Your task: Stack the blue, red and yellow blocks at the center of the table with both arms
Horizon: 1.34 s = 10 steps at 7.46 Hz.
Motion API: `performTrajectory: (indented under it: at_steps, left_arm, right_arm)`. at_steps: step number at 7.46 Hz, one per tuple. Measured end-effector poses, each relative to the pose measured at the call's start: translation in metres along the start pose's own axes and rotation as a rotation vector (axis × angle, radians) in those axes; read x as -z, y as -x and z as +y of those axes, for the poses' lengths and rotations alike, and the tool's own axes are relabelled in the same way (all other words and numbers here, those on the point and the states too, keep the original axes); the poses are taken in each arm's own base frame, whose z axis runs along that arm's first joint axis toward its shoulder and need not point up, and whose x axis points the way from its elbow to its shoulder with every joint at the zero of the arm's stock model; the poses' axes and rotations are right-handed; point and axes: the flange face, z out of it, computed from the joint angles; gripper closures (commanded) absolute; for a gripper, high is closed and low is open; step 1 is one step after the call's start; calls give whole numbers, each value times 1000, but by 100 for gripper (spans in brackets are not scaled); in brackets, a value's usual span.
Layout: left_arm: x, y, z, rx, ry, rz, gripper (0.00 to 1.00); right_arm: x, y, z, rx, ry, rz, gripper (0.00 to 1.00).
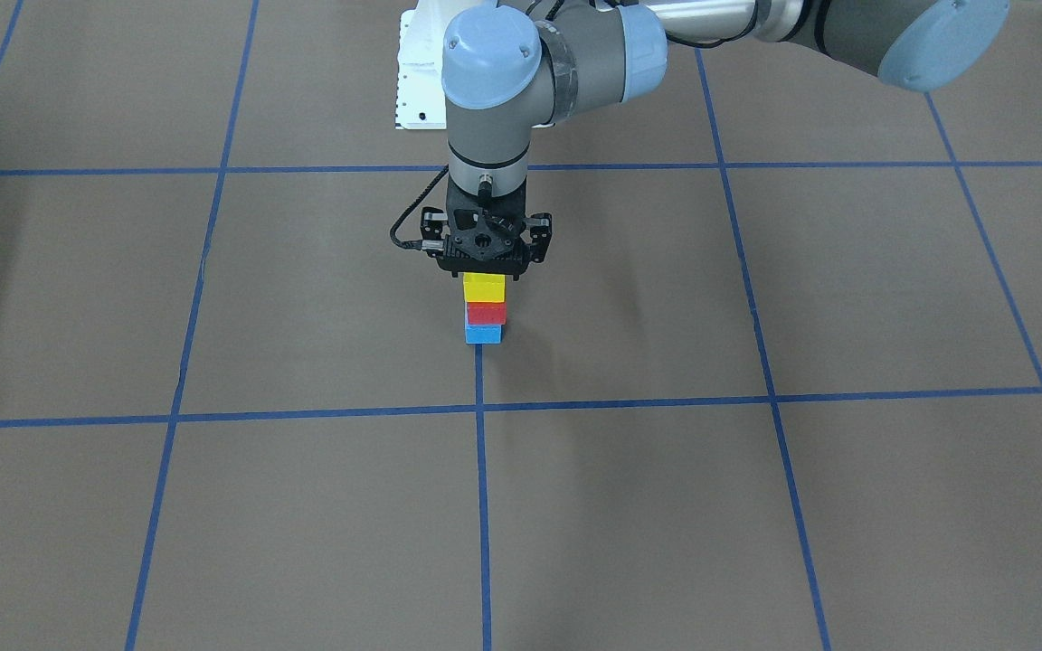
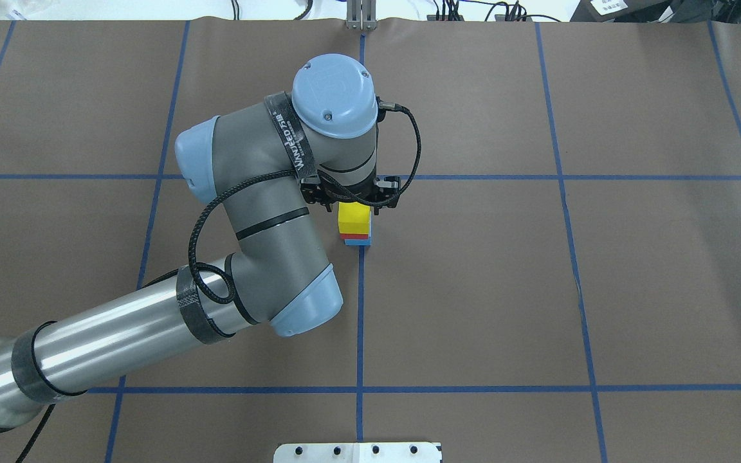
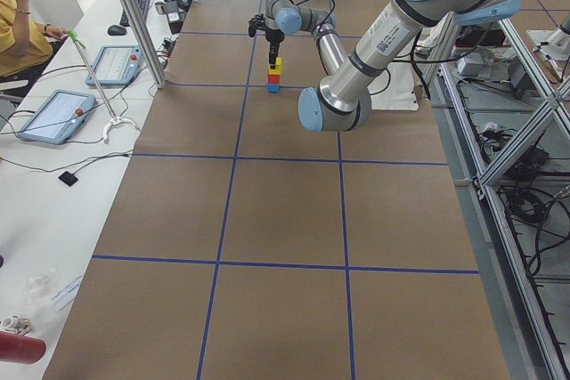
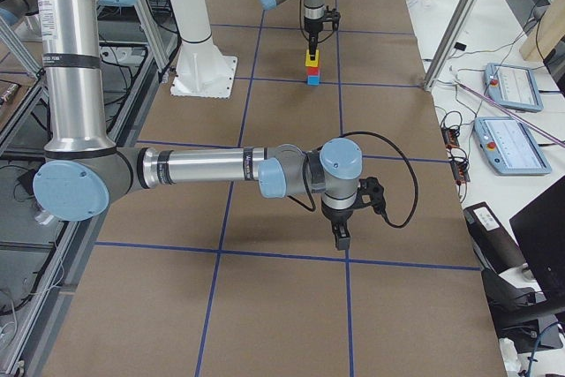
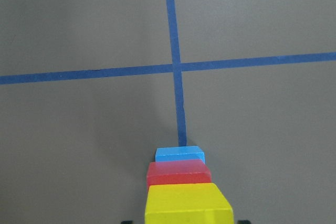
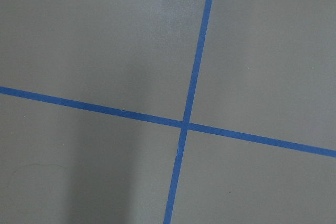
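A stack stands at the table's centre on a blue tape line: blue block point(image 1: 483, 334) at the bottom, red block point(image 1: 486, 313) on it, yellow block point(image 1: 484, 287) on top. The left wrist view shows yellow point(image 5: 186, 203), red point(image 5: 178, 171) and blue point(image 5: 179, 153) from above. My left gripper point(image 1: 485, 271) hangs straight over the stack, open, its fingertips straddling the top of the yellow block with small gaps. My right gripper point(image 4: 341, 237) shows only in the exterior right view, low over bare table far from the stack; I cannot tell its state.
The white robot base plate point(image 1: 417, 81) sits behind the stack. Blue tape lines point(image 6: 184, 124) grid the brown table. The left arm's elbow point(image 2: 293, 302) overhangs the table left of the stack. Tablets point(image 3: 53, 113) lie on a side bench.
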Motion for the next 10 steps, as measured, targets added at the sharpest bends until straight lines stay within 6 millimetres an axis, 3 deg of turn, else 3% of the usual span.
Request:
performTrajectory:
  at_steps: [1, 2, 3, 4, 5, 7, 8, 9, 10]
  left_arm:
    - [19, 7, 2, -10, -14, 13, 0]
    - [43, 32, 1, -36, -30, 4, 0]
    - [71, 78, 1, -90, -46, -29, 0]
    - [100, 146, -1, -161, -51, -67, 0]
    - [127, 233, -11, -240, -32, -91, 0]
    - [181, 431, -34, -364, 3, -129, 0]
    - [201, 520, -36, -391, 12, -157, 0]
    - [204, 595, -20, -386, 37, -178, 0]
    - [191, 652, 3, -347, 76, -188, 0]
  right_arm:
    - [0, 0, 0, 1, 0, 0, 0]
    - [0, 0, 1, 1, 1, 0, 0]
    - [-3, -2, 4, -4, 6, 1, 0]
    - [-6, -5, 10, -13, 14, 1, 0]
    - [-8, -7, 13, -18, 19, 1, 0]
    - [-9, -7, 15, -20, 21, 0, 0]
    - [-9, -7, 15, -21, 21, -1, 0]
    - [-9, -7, 15, -20, 21, -1, 0]
    - [-9, -7, 15, -20, 21, -2, 0]
